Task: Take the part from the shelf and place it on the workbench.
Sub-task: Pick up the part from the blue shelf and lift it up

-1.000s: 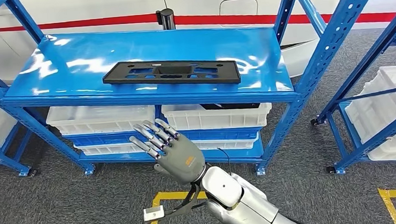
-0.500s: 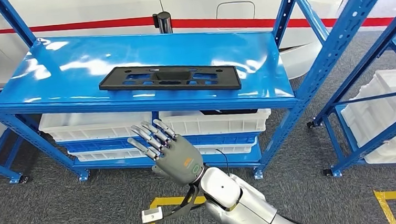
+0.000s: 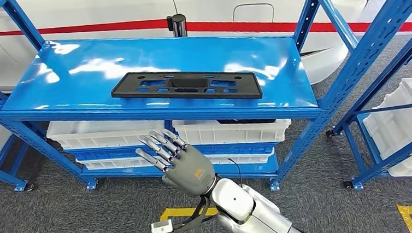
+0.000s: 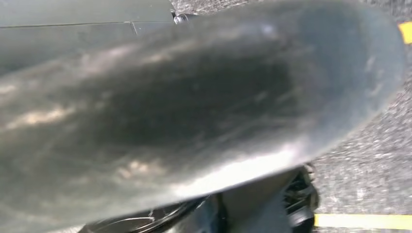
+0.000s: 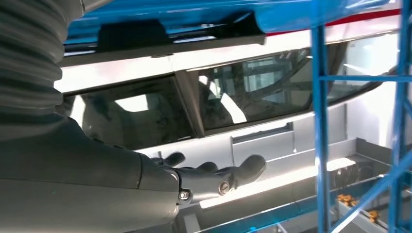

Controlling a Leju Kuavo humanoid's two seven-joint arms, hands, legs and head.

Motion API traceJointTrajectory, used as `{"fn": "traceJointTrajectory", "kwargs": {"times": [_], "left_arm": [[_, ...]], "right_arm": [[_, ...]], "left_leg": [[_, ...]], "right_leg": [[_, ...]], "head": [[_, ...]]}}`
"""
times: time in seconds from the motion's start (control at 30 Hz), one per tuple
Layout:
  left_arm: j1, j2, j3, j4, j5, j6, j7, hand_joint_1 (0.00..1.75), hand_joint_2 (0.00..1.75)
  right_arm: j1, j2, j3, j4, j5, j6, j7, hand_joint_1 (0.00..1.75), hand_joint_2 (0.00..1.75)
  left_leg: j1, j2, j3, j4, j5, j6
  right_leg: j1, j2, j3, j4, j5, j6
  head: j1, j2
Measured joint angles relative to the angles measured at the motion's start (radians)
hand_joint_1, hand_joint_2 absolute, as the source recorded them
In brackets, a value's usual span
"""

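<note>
Our right hand [image 3: 182,165] hangs empty, fingers spread, below the front edge of the blue shelf [image 3: 79,59]. The black part [image 3: 186,85] lies flat near that front edge, untouched. We should rise above the edge first — then close on the part's near rim squarely.

Bright overhead light throws white glare on the glossy blue shelf [image 3: 156,59], while the left wrist view is blurred
</note>
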Motion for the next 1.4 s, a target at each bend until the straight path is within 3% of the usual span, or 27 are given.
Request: {"fn": "traceJointTrajectory", "kwargs": {"times": [0.1, 0.13, 0.23, 0.27, 0.3, 0.37, 0.4, 0.47, 0.6, 0.63, 0.7, 0.77, 0.8, 0.83, 0.87, 0.93, 1.03, 1.1, 1.17, 1.23, 1.27, 1.3, 1.33, 1.4], "left_arm": [[0.001, 0.000, 0.000, 0.000, -0.004, 0.000, 0.000, 0.00, 0.00], [0.001, 0.001, 0.001, 0.000, -0.005, 0.000, 0.001, 0.00, 0.00], [0.002, 0.001, 0.005, 0.001, -0.006, 0.001, 0.004, 0.00, 0.00], [0.003, 0.001, 0.007, 0.001, -0.007, 0.001, 0.005, 0.00, 0.00], [0.004, 0.002, 0.008, 0.001, -0.008, 0.002, 0.006, 0.00, 0.00], [0.004, 0.003, 0.013, 0.001, -0.011, 0.005, 0.009, 0.00, 0.00], [0.003, 0.001, 0.015, 0.002, -0.012, 0.006, 0.011, 0.00, 0.00], [0.001, -0.002, 0.018, 0.004, -0.014, 0.007, 0.015, 0.00, 0.00], [0.002, -0.003, 0.022, 0.005, -0.017, 0.008, 0.018, 0.00, 0.00], [0.002, -0.003, 0.022, 0.005, -0.017, 0.009, 0.018, 0.00, 0.00], [0.001, -0.003, 0.022, 0.005, -0.017, 0.009, 0.018, 0.00, 0.00], [0.001, -0.003, 0.022, 0.005, -0.018, 0.009, 0.018, 0.00, 0.00], [0.001, -0.003, 0.022, 0.005, -0.019, 0.009, 0.018, 0.00, 0.00], [0.001, -0.003, 0.023, 0.005, -0.019, 0.009, 0.018, 0.00, 0.00], [0.001, -0.003, 0.023, 0.005, -0.020, 0.009, 0.018, 0.00, 0.00], [0.000, -0.004, 0.023, 0.005, -0.021, 0.009, 0.018, 0.00, 0.00], [0.000, -0.004, 0.025, 0.005, -0.023, 0.011, 0.019, 0.00, 0.00], [0.000, -0.004, 0.029, 0.005, -0.025, 0.011, 0.017, 0.00, 0.00], [0.000, -0.004, 0.035, 0.004, -0.029, 0.011, 0.013, 0.00, 0.00], [0.001, -0.004, 0.039, 0.005, -0.032, 0.011, 0.012, 0.00, 0.00], [0.002, -0.004, 0.039, 0.005, -0.034, 0.011, 0.011, 0.00, 0.00], [0.003, -0.004, 0.040, 0.005, -0.035, 0.010, 0.011, 0.00, 0.00], [0.003, -0.003, 0.041, 0.005, -0.037, 0.010, 0.011, 0.00, 0.00], [0.003, -0.001, 0.043, 0.006, -0.042, 0.010, 0.010, 0.00, 0.00]], "right_arm": [[-0.001, 0.000, -0.011, -0.001, 0.071, 0.012, 0.063, 0.00, 1.75], [-0.001, 0.001, -0.017, -0.002, 0.102, 0.020, 0.093, 0.00, 1.75], [-0.002, -0.001, -0.043, 0.003, 0.174, 0.048, 0.166, 0.00, 1.75], [-0.002, -0.002, -0.053, 0.006, 0.186, 0.056, 0.179, 0.00, 1.75], [-0.002, -0.003, -0.061, 0.008, 0.196, 0.062, 0.188, 0.00, 1.75], [-0.003, -0.005, -0.077, 0.010, 0.212, 0.076, 0.204, 0.00, 1.75], [-0.005, -0.007, -0.084, 0.011, 0.219, 0.083, 0.215, 0.00, 1.75], [-0.011, -0.012, -0.093, 0.012, 0.225, 0.094, 0.242, 0.00, 1.75], [-0.019, -0.026, -0.108, 0.014, 0.226, 0.101, 0.268, 0.00, 1.75], [-0.022, -0.028, -0.110, 0.014, 0.226, 0.101, 0.268, 0.00, 1.75], [-0.024, -0.033, -0.111, 0.015, 0.226, 0.101, 0.269, 0.00, 1.75], [-0.024, -0.039, -0.111, 0.017, 0.226, 0.101, 0.269, 0.00, 1.75], [-0.024, -0.041, -0.112, 0.019, 0.226, 0.101, 0.269, 0.00, 1.75], [-0.024, -0.042, -0.113, 0.020, 0.226, 0.102, 0.271, 0.00, 1.75], [-0.025, -0.043, -0.113, 0.020, 0.226, 0.105, 0.277, 0.00, 1.75], [-0.032, -0.045, -0.114, 0.021, 0.227, 0.117, 0.305, 0.00, 1.75], [-0.048, -0.052, -0.116, 0.026, 0.227, 0.141, 0.351, 0.00, 1.75], [-0.057, -0.056, -0.116, 0.031, 0.227, 0.153, 0.374, 0.00, 1.75], [-0.065, -0.059, -0.112, 0.036, 0.227, 0.163, 0.394, 0.00, 1.75], [-0.072, -0.062, -0.107, 0.044, 0.227, 0.171, 0.409, 0.00, 1.75], [-0.073, -0.064, -0.104, 0.049, 0.227, 0.173, 0.415, 0.00, 1.75], [-0.074, -0.065, -0.101, 0.053, 0.227, 0.174, 0.421, 0.00, 1.75], [-0.075, -0.066, -0.099, 0.057, 0.227, 0.174, 0.426, 0.00, 1.75], [-0.079, -0.068, -0.095, 0.065, 0.227, 0.174, 0.436, 0.00, 1.75]], "left_leg": [[0.002, 0.005, -0.009, 0.027, -0.018, -0.015], [0.004, 0.006, -0.028, 0.068, -0.039, -0.020], [0.013, 0.008, -0.125, 0.249, -0.108, -0.037], [0.018, 0.009, -0.143, 0.272, -0.104, -0.042], [0.023, 0.010, -0.142, 0.254, -0.079, -0.048], [0.035, 0.012, -0.093, 0.135, -0.005, -0.060], [0.038, 0.010, -0.064, 0.075, 0.018, -0.062], [0.037, 0.004, -0.036, 0.018, 0.029, -0.054], [0.030, 0.001, -0.034, 0.014, 0.027, -0.016], [0.030, 0.001, -0.032, 0.013, 0.027, -0.009], [0.027, 0.001, -0.031, 0.012, 0.024, 0.001], [0.023, 0.000, -0.028, 0.012, 0.019, 0.006], [0.021, -0.001, -0.025, 0.012, 0.017, 0.008], [0.020, -0.002, -0.020, 0.012, 0.014, 0.008], [0.019, -0.003, -0.015, 0.012, 0.011, 0.007], [0.014, -0.005, -0.009, 0.013, 0.003, 0.001], [0.010, -0.006, -0.003, 0.006, -0.004, -0.014], [0.013, -0.001, -0.005, 0.015, -0.013, -0.024], [0.015, 0.004, -0.043, 0.098, -0.053, -0.030], [0.016, 0.006, -0.114, 0.230, -0.105, -0.036], [0.017, 0.007, -0.143, 0.273, -0.113, -0.038], [0.018, 0.007, -0.155, 0.280, -0.101, -0.040], [0.020, 0.009, -0.146, 0.247, -0.070, -0.041], [0.024, 0.011, -0.090, 0.117, 0.006, -0.042]], "right_leg": [[-0.014, 0.001, 0.014, -0.013, 0.002, -0.018], [-0.020, 0.000, 0.022, -0.018, 0.001, -0.024], [-0.021, -0.002, 0.037, -0.018, -0.008, -0.035], [-0.022, -0.001, 0.040, -0.018, -0.011, -0.034], [-0.025, 0.000, 0.045, -0.017, -0.015, -0.030], [-0.030, 0.004, 0.055, -0.012, -0.026, -0.017], [-0.031, 0.005, 0.057, -0.006, -0.033, -0.008], [-0.027, 0.006, 0.054, 0.000, -0.041, 0.007], [-0.030, 0.004, 0.038, 0.019, -0.051, 0.022], [-0.030, 0.003, 0.017, 0.057, -0.067, 0.021], [-0.028, 0.002, -0.060, 0.193, -0.112, 0.014], [-0.027, 0.002, -0.129, 0.297, -0.131, 0.014], [-0.027, 0.002, -0.137, 0.293, -0.117, 0.018], [-0.026, 0.002, -0.123, 0.247, -0.089, 0.023], [-0.024, 0.002, -0.093, 0.176, -0.055, 0.027], [-0.017, 0.000, -0.037, 0.049, -0.005, 0.023], [-0.010, 0.000, -0.015, 0.008, 0.007, 0.005], [-0.019, 0.000, -0.005, -0.001, 0.008, -0.007], [-0.026, 0.000, 0.010, -0.008, 0.005, -0.022], [-0.023, -0.001, 0.018, -0.008, -0.001, -0.034], [-0.022, -0.001, 0.022, -0.008, -0.004, -0.035], [-0.021, 0.000, 0.025, -0.007, -0.007, -0.035], [-0.022, 0.001, 0.031, -0.006, -0.011, -0.033], [-0.022, 0.004, 0.042, -0.003, -0.023, -0.023]], "head": [[-0.001, 0.000], [-0.002, 0.000], [-0.002, 0.000], [-0.001, 0.000], [-0.002, 0.000], [-0.002, 0.000], [-0.004, 0.000], [-0.005, 0.000], [-0.002, 0.000], [-0.002, 0.000], [-0.001, 0.000], [-0.001, 0.000], [-0.001, 0.000], [-0.001, 0.000], [-0.001, 0.000], [-0.002, 0.000], [-0.003, 0.000], [-0.003, 0.000], [-0.005, 0.000], [-0.005, 0.000], [-0.004, 0.000], [-0.004, 0.000], [-0.005, 0.000], [-0.005, 0.000]]}}
